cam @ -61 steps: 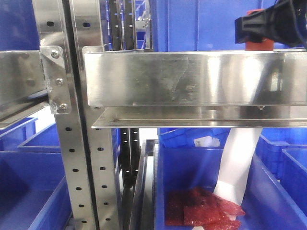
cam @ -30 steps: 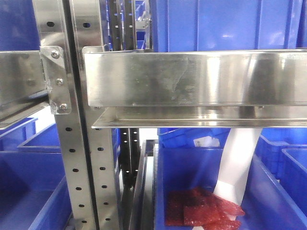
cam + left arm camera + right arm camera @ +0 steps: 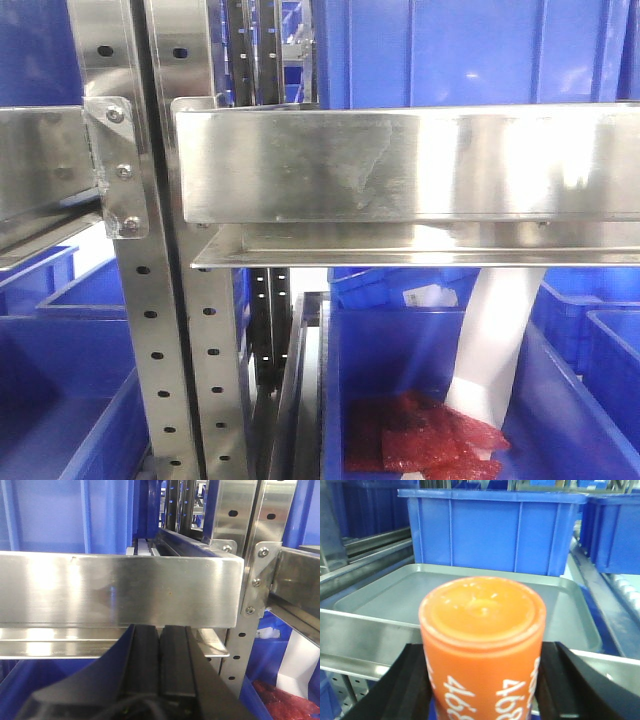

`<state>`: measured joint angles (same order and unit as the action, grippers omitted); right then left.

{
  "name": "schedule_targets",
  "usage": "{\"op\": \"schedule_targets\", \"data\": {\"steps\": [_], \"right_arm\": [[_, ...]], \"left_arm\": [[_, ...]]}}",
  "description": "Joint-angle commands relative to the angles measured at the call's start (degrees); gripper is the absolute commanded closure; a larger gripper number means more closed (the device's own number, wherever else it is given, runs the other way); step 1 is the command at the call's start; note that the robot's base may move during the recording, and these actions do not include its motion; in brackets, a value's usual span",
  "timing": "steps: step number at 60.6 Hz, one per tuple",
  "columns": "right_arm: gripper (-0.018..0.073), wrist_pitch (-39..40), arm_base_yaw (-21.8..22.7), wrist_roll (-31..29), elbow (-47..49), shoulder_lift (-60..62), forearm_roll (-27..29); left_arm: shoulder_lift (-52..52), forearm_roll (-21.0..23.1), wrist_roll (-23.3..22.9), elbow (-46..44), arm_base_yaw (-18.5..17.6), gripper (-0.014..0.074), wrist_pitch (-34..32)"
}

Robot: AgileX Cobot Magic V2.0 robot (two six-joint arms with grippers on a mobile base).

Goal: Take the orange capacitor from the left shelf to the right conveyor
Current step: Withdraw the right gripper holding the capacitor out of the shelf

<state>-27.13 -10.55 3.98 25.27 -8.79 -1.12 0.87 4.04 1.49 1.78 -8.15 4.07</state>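
Note:
In the right wrist view my right gripper (image 3: 482,690) is shut on the orange capacitor (image 3: 482,630), a fat orange cylinder with white digits, held between the two black fingers (image 3: 407,685). It hangs in front of a grey metal tray (image 3: 385,597) with a blue bin (image 3: 492,527) behind it. In the left wrist view my left gripper (image 3: 160,652) is shut and empty, its black fingers (image 3: 146,655) pressed together just below a steel shelf rail (image 3: 120,590). Neither gripper shows in the front view.
The front view shows a steel shelf rail (image 3: 410,165) and a perforated upright post (image 3: 150,300). Blue bins stand above and below; the lower one (image 3: 560,400) holds red packets (image 3: 420,435) and a white strip (image 3: 495,340). More blue bins (image 3: 615,530) stand at right.
My right gripper with the capacitor was at the top right of the front view two seconds ago; it has left that view since.

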Motion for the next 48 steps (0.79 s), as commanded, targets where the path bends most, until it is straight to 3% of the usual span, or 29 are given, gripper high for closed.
{"op": "schedule_targets", "data": {"steps": [1, 48], "right_arm": [[0.05, 2.67, -0.12, -0.52, 0.99, 3.42, -0.78], [0.0501, 2.65, -0.12, -0.52, 0.79, 5.91, -0.78]], "left_arm": [[0.55, 0.2, -0.09, -0.26, 0.1, 0.0723, -5.0], [0.55, 0.2, -0.09, -0.26, 0.1, 0.0723, -5.0]]}}
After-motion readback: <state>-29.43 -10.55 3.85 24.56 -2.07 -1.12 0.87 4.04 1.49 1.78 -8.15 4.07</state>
